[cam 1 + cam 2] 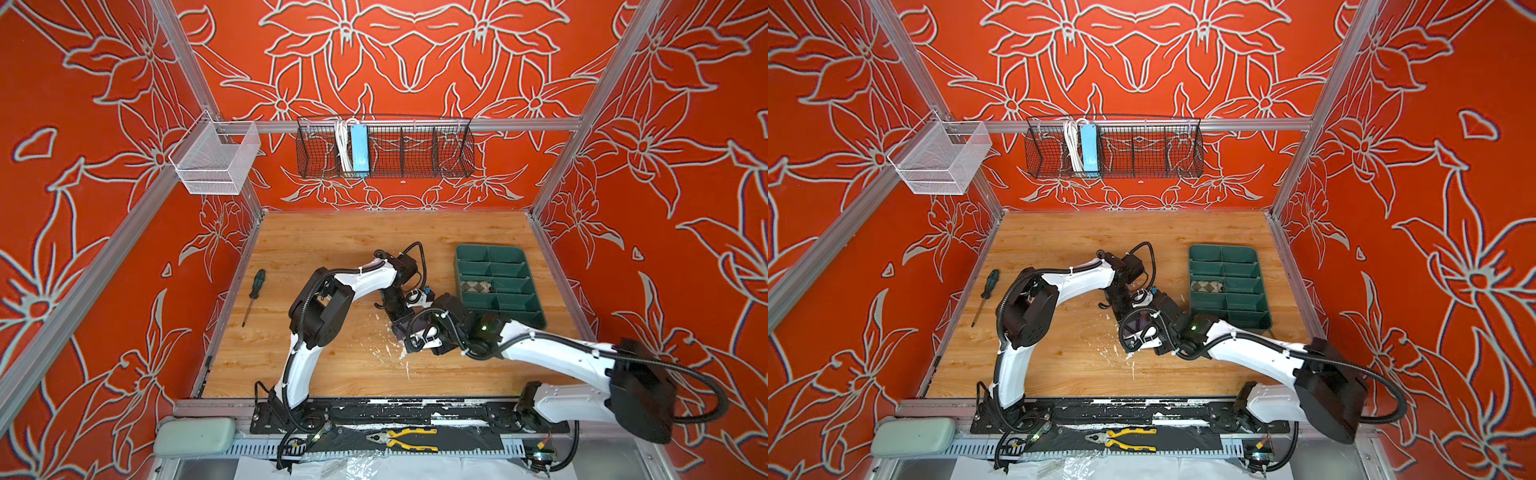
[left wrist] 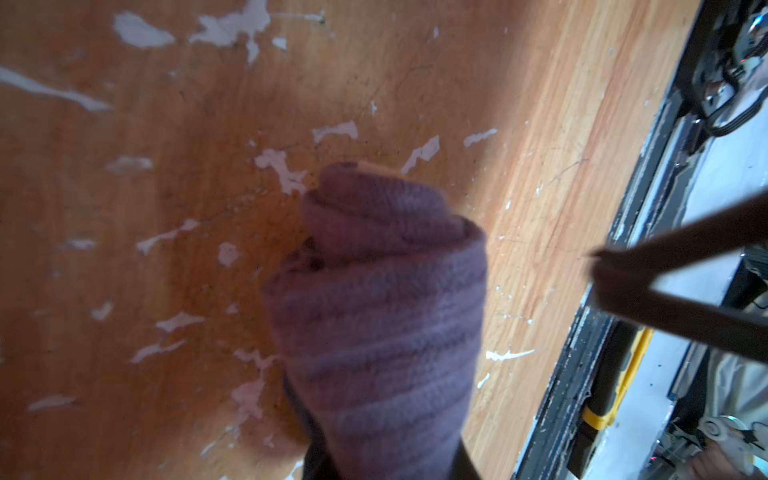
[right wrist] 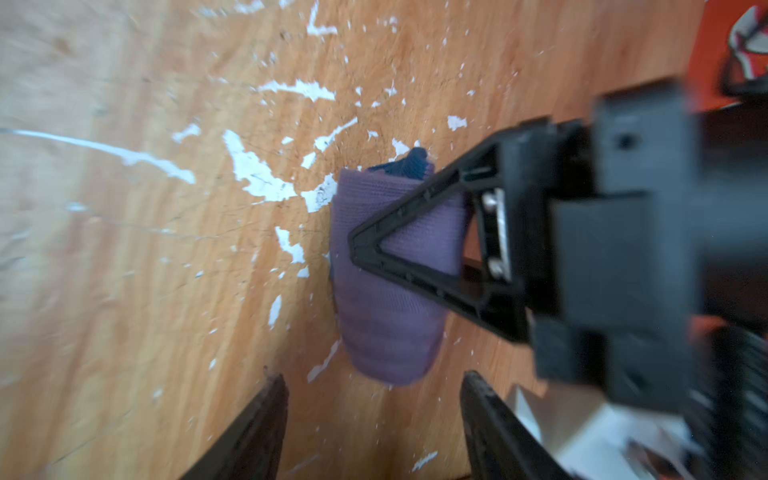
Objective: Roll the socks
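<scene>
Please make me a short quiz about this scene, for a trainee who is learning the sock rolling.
1. True or false: the left hand is shut on the rolled purple sock.
2. Where does the beige argyle sock lie? A) beside the screwdriver B) in the green tray C) in the wire basket
3. Fill in: the right hand has its jaws ____.
Key: 1 true; 2 B; 3 open.

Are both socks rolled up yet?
Nearly. The beige sock already sits bundled in the green tray. The purple sock looks rolled too, pinched in the left gripper, with the right gripper open near it. What's left is probably dropping it into the tray as well.
</scene>
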